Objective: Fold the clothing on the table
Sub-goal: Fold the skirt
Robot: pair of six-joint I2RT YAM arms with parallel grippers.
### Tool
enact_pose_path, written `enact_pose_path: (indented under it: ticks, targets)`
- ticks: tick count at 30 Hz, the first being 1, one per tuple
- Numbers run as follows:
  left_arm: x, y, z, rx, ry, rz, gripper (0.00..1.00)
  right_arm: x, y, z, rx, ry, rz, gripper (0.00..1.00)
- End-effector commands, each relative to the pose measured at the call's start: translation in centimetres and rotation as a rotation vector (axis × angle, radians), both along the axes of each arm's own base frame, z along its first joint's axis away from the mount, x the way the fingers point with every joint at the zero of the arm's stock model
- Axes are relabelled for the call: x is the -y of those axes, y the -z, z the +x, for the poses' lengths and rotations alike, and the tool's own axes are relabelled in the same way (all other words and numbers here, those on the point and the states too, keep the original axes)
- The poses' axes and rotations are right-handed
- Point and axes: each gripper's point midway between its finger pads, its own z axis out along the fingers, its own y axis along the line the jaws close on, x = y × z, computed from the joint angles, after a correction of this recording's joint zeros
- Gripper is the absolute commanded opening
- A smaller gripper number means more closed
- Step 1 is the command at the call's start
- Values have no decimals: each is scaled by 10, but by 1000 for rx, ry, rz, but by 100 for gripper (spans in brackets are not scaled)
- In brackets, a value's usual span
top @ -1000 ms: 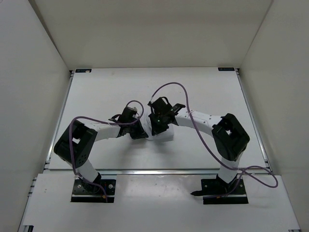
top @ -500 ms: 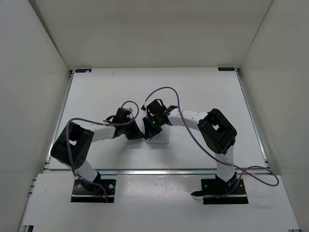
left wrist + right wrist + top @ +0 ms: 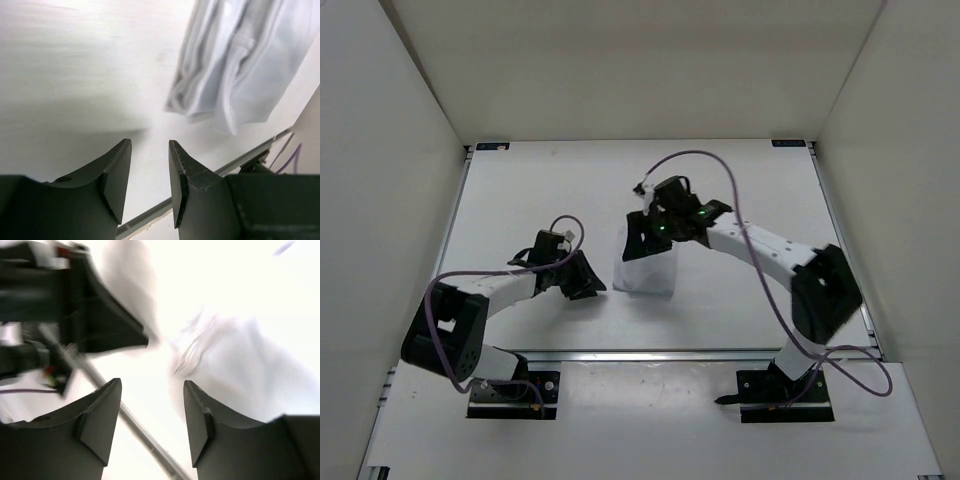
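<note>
Leftward, left gripper (image 3: 585, 280) low over the table (image 3: 520, 190), fingers (image 3: 115, 170) spread, pinching nothing. Near it to the right, clothing (image 3: 648, 272), folded into a small bundle, flat near the table's middle, layered edges plain in the left wrist view. Above its far edge, right gripper (image 3: 645, 232), fingers (image 3: 97, 415) likewise apart, empty.

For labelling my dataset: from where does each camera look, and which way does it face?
Top external: above, behind the bases, facing down on table; left arm, right arm whole.
Left wrist: on the left arm, facing past open left gripper to cloth.
Right wrist: on the right arm, blurred, facing past open right gripper to cloth.
Shared: the cloth.
</note>
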Motion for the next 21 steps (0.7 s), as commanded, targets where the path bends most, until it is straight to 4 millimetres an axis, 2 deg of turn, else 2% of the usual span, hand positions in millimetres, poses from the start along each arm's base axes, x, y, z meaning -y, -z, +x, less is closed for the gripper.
enact_pose_path:
  ticks: [1,2,3,4,5,9,10,13,15,16,18,19,20,21]
  targets:
    - [-18,-6,-6,0,-33,-11,47,28,-57,9,94,112,146,51]
    - [-21,-9,-3,16,-35,-16,47,37,-68,11,104,123,185,52]
    - [-21,-13,-2,16,-39,-22,48,51,-55,13,80,159,180,64]
    - [-20,-15,-1,31,-31,-15,48,56,-60,14,86,172,195,96]
    - [-17,-17,5,45,-36,-2,49,68,-56,16,76,205,192,99]
    - [-1,-24,23,73,-9,-3,48,84,-34,20,59,254,141,99]
    - [2,-28,26,76,-15,-17,49,90,-23,20,38,261,109,99]
    - [16,-53,39,129,-5,-52,47,103,-13,20,41,316,60,99]
    - [18,-68,42,155,-15,-62,46,116,-4,16,37,373,3,99]
    - [13,-78,36,173,-5,-73,45,135,6,8,6,416,-43,99]
    - [10,-79,29,174,20,-78,46,145,10,5,-15,426,-43,99]
    - [8,-77,18,163,65,-94,75,153,12,2,-34,449,-47,100]
    - [1,-76,15,155,61,-94,99,159,16,-1,-59,457,-50,99]
    - [-3,-68,1,115,94,-92,99,163,11,-3,-55,457,-36,99]
